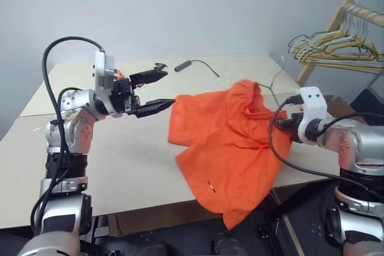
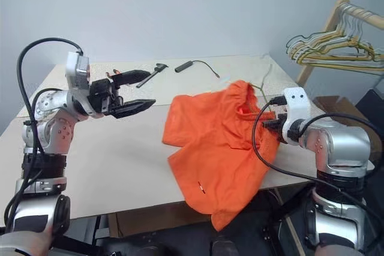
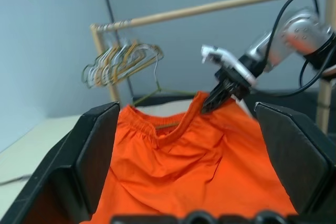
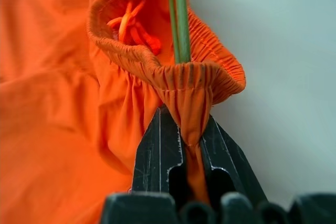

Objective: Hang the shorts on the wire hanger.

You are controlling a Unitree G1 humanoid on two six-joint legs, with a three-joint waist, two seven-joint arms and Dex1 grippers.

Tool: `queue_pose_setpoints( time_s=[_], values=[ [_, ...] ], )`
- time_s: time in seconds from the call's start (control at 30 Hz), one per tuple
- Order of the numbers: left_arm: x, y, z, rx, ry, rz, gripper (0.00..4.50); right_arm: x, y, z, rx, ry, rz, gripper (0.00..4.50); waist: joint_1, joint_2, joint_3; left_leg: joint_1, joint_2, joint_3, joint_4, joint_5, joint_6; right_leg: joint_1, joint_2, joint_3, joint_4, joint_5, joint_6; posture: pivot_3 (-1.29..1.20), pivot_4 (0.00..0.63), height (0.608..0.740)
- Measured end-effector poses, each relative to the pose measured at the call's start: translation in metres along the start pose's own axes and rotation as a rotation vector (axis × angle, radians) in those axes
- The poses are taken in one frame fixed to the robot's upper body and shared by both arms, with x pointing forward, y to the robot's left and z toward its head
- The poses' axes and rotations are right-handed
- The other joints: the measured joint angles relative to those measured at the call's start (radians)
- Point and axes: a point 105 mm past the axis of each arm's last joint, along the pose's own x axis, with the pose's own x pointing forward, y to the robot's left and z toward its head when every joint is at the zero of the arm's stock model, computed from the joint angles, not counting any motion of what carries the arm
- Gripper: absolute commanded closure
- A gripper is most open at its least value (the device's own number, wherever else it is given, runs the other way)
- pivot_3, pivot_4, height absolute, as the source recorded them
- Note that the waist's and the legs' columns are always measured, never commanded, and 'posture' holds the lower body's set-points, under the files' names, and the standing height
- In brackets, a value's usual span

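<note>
The bright orange shorts (image 1: 225, 142) are held up by the waistband over the table's right half, with one leg hanging over the front edge. My right gripper (image 4: 181, 124) is shut on the gathered waistband, pinching a fold of it at the right side of the shorts. The wire hanger (image 4: 178, 19), thin and pale green, runs into the waistband opening just past that fold. Its wire (image 1: 274, 82) sticks out behind the shorts. My left gripper (image 1: 167, 87) hovers open and empty above the table, just left of the shorts, pointing toward them.
A wooden rack (image 1: 336, 22) at the back right carries a dense bunch of hangers (image 1: 333, 49). A black tool (image 1: 159, 66) and a dark stick with a cable (image 1: 183, 65) lie at the table's far side. The left half of the table (image 1: 120, 160) is bare.
</note>
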Motion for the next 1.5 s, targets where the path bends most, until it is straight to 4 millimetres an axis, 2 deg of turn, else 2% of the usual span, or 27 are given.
queue_pose_setpoints(
  time_s=[0.17,0.27,0.37,0.47,0.6,0.8,0.97,1.13,1.33,1.5],
  values=[
    [0.001,-0.001,0.007,-0.009,-0.062,0.027,0.03,-0.006,-0.039,0.006,0.214,-0.032,-0.344,4.50,-0.022,0.001,-0.001,0.001,-0.001,-0.001,-0.001,0.000,0.000,0.000,0.000,0.001,0.000,0.000,0.000,-0.11,0.000,0.740],
    [0.003,0.001,0.017,-0.037,-0.162,0.064,0.03,-0.013,-0.055,0.002,0.270,-0.021,-0.524,4.50,-0.028,0.001,-0.001,0.000,-0.001,-0.001,-0.002,0.000,0.000,0.000,0.000,0.001,-0.001,0.000,0.000,-0.11,0.000,0.740],
    [0.003,-0.004,0.025,-0.089,-0.270,0.069,0.03,-0.013,-0.062,-0.005,0.317,0.008,-0.644,4.50,-0.033,0.002,-0.001,0.001,-0.001,-0.001,-0.002,0.000,0.000,0.000,-0.001,0.002,0.000,0.000,0.000,-0.09,0.000,0.740],
    [0.002,-0.012,0.025,-0.109,-0.307,0.064,0.03,-0.017,-0.071,-0.006,0.340,-0.009,-0.777,4.50,-0.043,0.003,-0.002,0.002,-0.001,-0.001,-0.004,0.000,0.000,0.000,-0.001,0.003,0.000,0.000,0.000,-0.08,0.000,0.740],
    [0.002,-0.014,0.025,-0.113,-0.311,0.077,0.03,-0.026,-0.084,0.011,0.377,-0.085,-0.899,4.50,-0.052,0.004,-0.002,0.004,-0.002,-0.001,-0.005,0.000,-0.001,0.001,-0.001,0.003,0.000,0.000,0.000,-0.08,0.000,0.740],
    [0.003,-0.017,0.026,-0.125,-0.333,0.076,0.03,-0.037,-0.101,0.044,0.443,-0.224,-0.998,4.50,-0.057,0.004,-0.002,0.005,-0.002,-0.001,-0.007,0.001,-0.001,0.001,-0.001,0.004,-0.002,0.000,0.000,-0.08,0.000,0.740],
    [0.003,-0.017,0.024,-0.130,-0.331,0.083,0.03,-0.040,-0.118,0.058,0.497,-0.268,-1.039,4.50,-0.057,0.004,-0.001,0.005,-0.002,-0.001,-0.007,0.001,-0.001,0.002,-0.001,0.004,-0.003,0.000,0.000,-0.07,0.000,0.740],
    [0.004,-0.017,0.024,-0.129,-0.328,0.082,0.03,-0.045,-0.145,0.069,0.595,-0.297,-1.033,4.50,-0.057,0.006,-0.001,0.005,-0.002,0.000,-0.008,0.000,-0.001,0.002,-0.001,0.004,-0.004,0.000,0.000,-0.07,0.000,0.740],
    [0.005,-0.020,0.026,-0.115,-0.332,0.071,0.03,-0.047,-0.174,0.072,0.731,-0.290,-0.995,4.50,-0.057,0.006,0.000,0.005,-0.002,0.001,-0.009,0.000,-0.001,0.003,0.000,0.006,-0.005,0.000,0.000,-0.07,0.000,0.740],
    [0.005,-0.020,0.027,-0.113,-0.331,0.068,0.03,-0.034,-0.182,0.058,0.825,-0.220,-0.947,4.50,-0.058,0.007,0.000,0.006,-0.002,0.002,-0.010,0.000,0.000,0.003,0.000,0.008,-0.005,0.000,0.000,-0.07,0.000,0.740]
  ],
)
